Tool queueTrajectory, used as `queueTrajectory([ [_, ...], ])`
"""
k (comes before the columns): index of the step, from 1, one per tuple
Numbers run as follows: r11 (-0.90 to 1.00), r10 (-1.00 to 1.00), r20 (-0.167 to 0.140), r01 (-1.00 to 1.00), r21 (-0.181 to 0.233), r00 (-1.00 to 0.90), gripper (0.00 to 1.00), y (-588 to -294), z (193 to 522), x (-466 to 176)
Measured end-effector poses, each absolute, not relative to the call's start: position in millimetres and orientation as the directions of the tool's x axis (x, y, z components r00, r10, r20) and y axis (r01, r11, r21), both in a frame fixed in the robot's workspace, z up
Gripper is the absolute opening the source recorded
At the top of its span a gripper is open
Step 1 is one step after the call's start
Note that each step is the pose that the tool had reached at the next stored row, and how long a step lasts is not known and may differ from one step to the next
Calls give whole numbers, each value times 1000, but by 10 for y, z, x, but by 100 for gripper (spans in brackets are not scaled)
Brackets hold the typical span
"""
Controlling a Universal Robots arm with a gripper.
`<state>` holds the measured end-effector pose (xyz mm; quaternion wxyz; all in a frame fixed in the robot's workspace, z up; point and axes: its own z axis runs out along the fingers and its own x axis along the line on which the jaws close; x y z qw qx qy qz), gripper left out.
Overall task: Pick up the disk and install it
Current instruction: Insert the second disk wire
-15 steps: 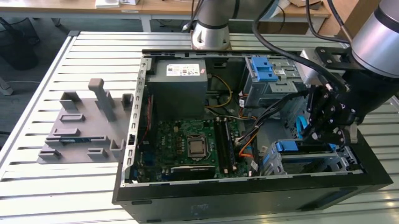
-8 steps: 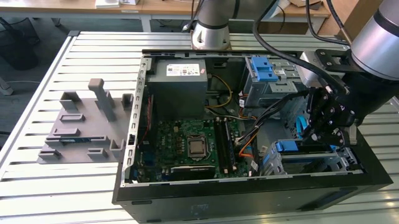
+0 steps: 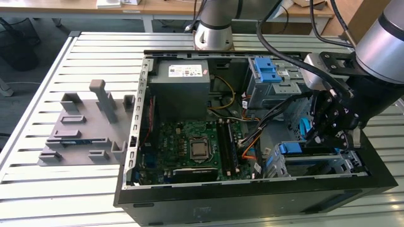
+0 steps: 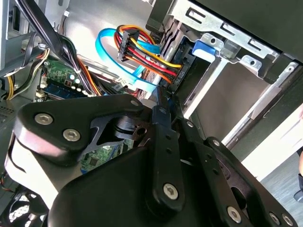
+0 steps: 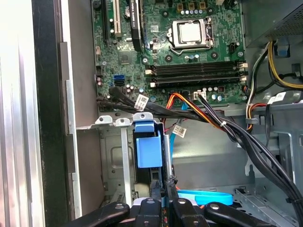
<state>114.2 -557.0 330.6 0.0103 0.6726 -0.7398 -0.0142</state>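
Observation:
The disk (image 3: 292, 148) sits in the lower silver drive cage (image 3: 344, 163) at the near right corner of the open computer case, with its blue carrier tab facing up. In the first wrist view the blue tab of the disk (image 5: 149, 151) stands in the cage slot, just ahead of my fingertips. My gripper (image 3: 320, 142) reaches down into the case right beside the cage. Its thin black fingers (image 5: 156, 191) are drawn together, so the gripper (image 5: 164, 187) is shut with its tips at the carrier's edge. The second wrist view shows the gripper (image 4: 163, 97) pointing at the disk (image 4: 204, 48) in the cage.
A bundle of black, orange and red cables (image 5: 199, 113) crosses close to the cage, and a blue flat cable (image 5: 203, 196) lies beside my fingers. The motherboard (image 3: 196, 146), a grey power supply box (image 3: 183, 78) and an upper cage with a blue latch (image 3: 268, 71) crowd the case. A grey fixture (image 3: 85, 127) stands at the exterior view's left.

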Motion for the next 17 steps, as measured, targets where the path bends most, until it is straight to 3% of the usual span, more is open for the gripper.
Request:
queueTrajectory([
  [13,95,-995,-8,-995,36,-95,16,-5577,3270,1147],
  [17,95,-995,-6,-995,36,-95,24,-5578,3282,1147],
])
